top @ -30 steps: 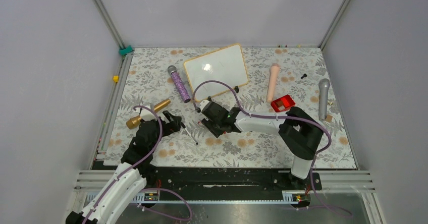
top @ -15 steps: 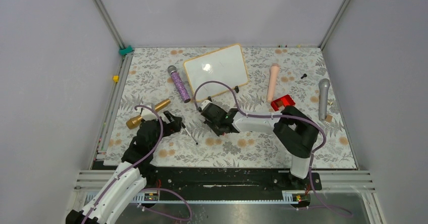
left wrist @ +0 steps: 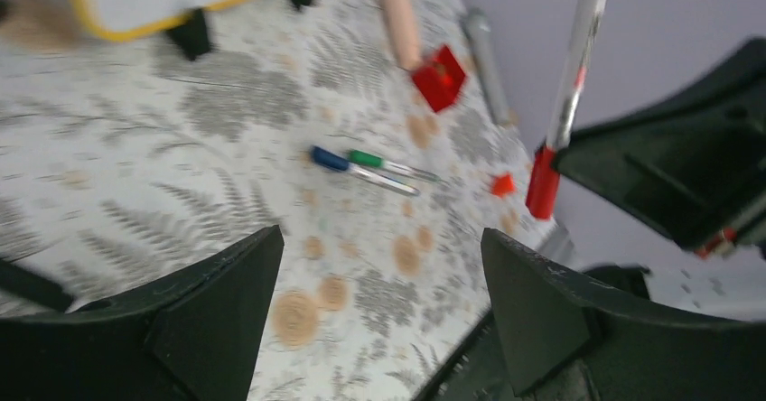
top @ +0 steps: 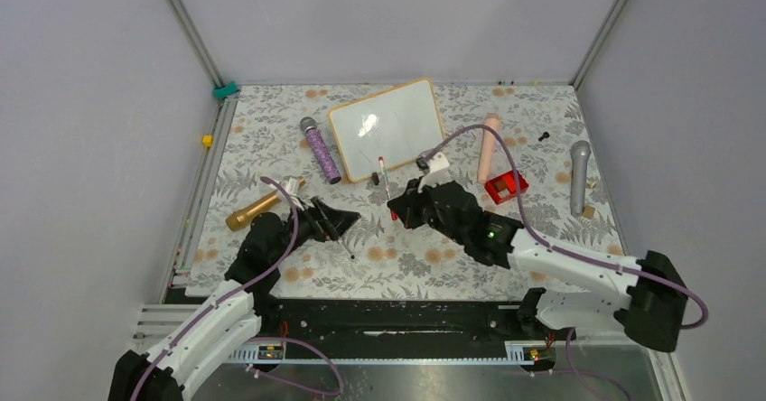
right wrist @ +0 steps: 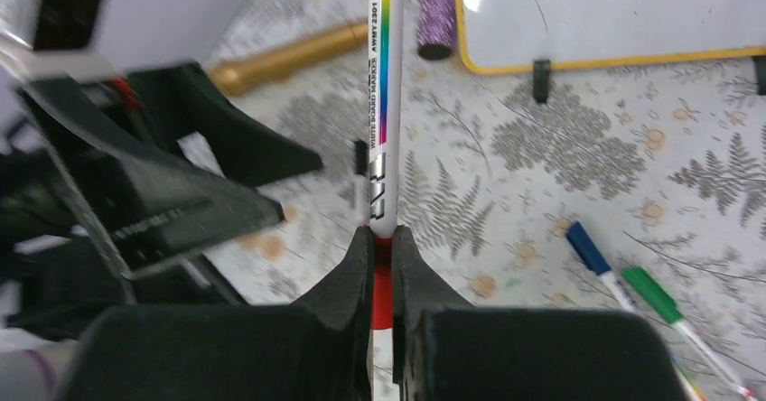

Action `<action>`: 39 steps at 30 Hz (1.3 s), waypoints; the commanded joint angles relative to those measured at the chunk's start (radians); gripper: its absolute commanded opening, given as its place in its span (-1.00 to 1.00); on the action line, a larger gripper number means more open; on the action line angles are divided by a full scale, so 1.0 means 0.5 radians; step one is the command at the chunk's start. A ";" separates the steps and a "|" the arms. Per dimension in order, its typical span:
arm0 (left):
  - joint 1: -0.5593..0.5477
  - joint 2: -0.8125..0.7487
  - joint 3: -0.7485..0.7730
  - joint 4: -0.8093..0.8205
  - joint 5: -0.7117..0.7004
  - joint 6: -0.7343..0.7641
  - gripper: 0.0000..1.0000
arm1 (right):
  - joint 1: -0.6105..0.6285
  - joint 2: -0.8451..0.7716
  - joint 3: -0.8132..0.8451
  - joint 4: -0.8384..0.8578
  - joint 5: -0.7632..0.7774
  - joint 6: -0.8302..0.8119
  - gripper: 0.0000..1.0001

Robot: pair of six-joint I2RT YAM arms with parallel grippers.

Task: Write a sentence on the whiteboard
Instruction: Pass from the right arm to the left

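Right gripper grips marker by the whiteboard, left gripper spread beside it.
Right gripper [top: 395, 208] clamped on a white marker [top: 383, 177], whose far end overlaps the near edge of the whiteboard [top: 397, 116]. Left gripper [top: 345, 217] sits left of it, jaws apart, thin pen [top: 342, 245] just near. Gold microphone [top: 262, 205] and purple microphone [top: 320, 150] lie left; pink microphone [top: 489, 146], red box [top: 506, 186] and grey microphone [top: 578, 177] lie right.

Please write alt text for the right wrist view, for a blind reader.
The jaws of the right gripper are shut on a white marker with a rainbow stripe. Beyond: the whiteboard, a purple microphone, a gold microphone; a blue marker and a green marker lie lower right.
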 commanded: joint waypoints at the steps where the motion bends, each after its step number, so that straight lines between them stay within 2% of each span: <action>1: -0.126 0.064 0.091 0.462 0.418 -0.109 0.62 | -0.014 -0.223 -0.175 0.506 0.046 0.440 -1.00; 7: -0.373 0.085 0.182 0.637 0.449 -0.057 0.52 | -0.016 -0.309 -0.133 0.479 0.008 0.591 -1.00; 12: -0.467 0.241 0.257 0.768 0.532 -0.021 0.25 | -0.016 -0.313 -0.148 0.539 -0.086 0.673 -1.00; 15: -0.504 0.330 0.289 0.831 0.533 -0.040 0.20 | -0.014 -0.307 -0.145 0.559 -0.151 0.700 -1.00; 24: -0.524 0.343 0.373 0.708 0.442 0.044 0.16 | -0.016 -0.299 -0.144 0.551 -0.288 0.719 -1.00; 29: -0.524 0.364 0.367 0.760 0.455 0.004 -0.02 | -0.015 -0.275 -0.161 0.580 -0.353 0.715 -1.00; 34: -0.524 0.391 0.364 0.760 0.444 -0.009 -0.10 | -0.016 -0.234 -0.145 0.618 -0.432 0.706 -1.00; 37: -0.524 0.376 0.365 0.741 0.398 -0.011 -0.22 | -0.014 -0.219 -0.126 0.606 -0.515 0.680 -1.00; 39: -0.524 0.371 0.367 0.725 0.377 -0.006 -0.44 | -0.016 -0.220 -0.122 0.587 -0.525 0.667 -1.00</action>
